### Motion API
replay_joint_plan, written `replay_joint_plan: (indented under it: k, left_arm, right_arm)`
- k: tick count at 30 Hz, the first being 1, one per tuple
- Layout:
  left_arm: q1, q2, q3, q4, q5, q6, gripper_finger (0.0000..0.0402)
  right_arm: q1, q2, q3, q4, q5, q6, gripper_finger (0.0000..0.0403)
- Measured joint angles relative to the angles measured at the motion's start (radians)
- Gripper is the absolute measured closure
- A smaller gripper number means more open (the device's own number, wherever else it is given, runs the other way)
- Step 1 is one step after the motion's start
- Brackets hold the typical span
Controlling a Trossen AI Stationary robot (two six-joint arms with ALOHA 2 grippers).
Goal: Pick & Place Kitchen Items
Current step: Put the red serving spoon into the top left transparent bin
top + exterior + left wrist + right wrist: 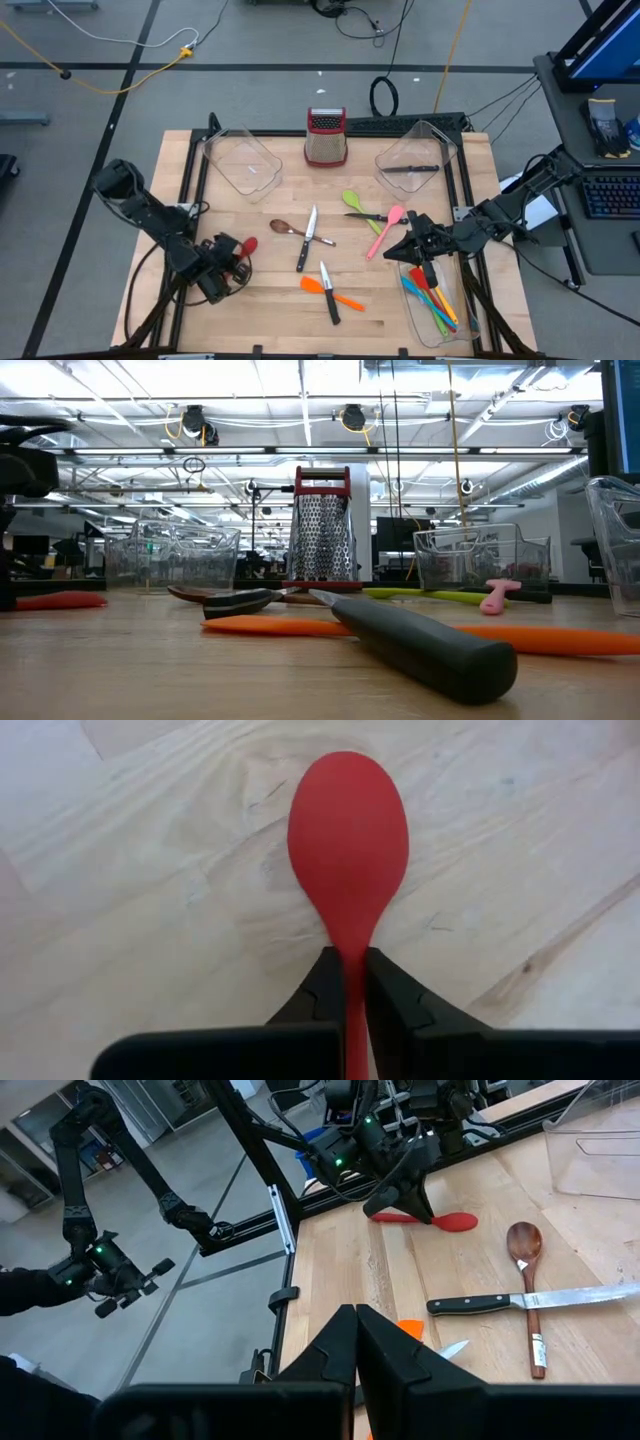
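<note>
Left arm low over the table, right arm raised: left gripper [352, 982] jaws clamped on red spoon [348, 830], right gripper [357, 1342] jaws together.

Red spoon [348, 830] flat, handle clamped.

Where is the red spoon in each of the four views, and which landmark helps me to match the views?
High view: red spoon at the table's left, beside the left gripper.
Low view: far left edge, lying flat.
Left wrist view: centre, bowl up, handle clamped between the fingers.
Right wrist view: upper middle, under the left gripper.
Shared landmark: brown spoon, crossed by a knife.
</note>
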Motion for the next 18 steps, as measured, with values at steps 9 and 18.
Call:
replay_joint_plan:
  k: [9,18]
  left_arm:
    - [-0.042,0.003,0.007,0.057,-0.066,-0.065,0.0396]
    - [-0.042,0.001,0.01,0.06,-0.067,-0.065,0.0399]
  right_arm:
    - [0.0,0.0,0.0,0.0,0.0,0.007,0.0403]
    - [0.0,0.0,0.0,0.0,0.0,0.011,0.0403]
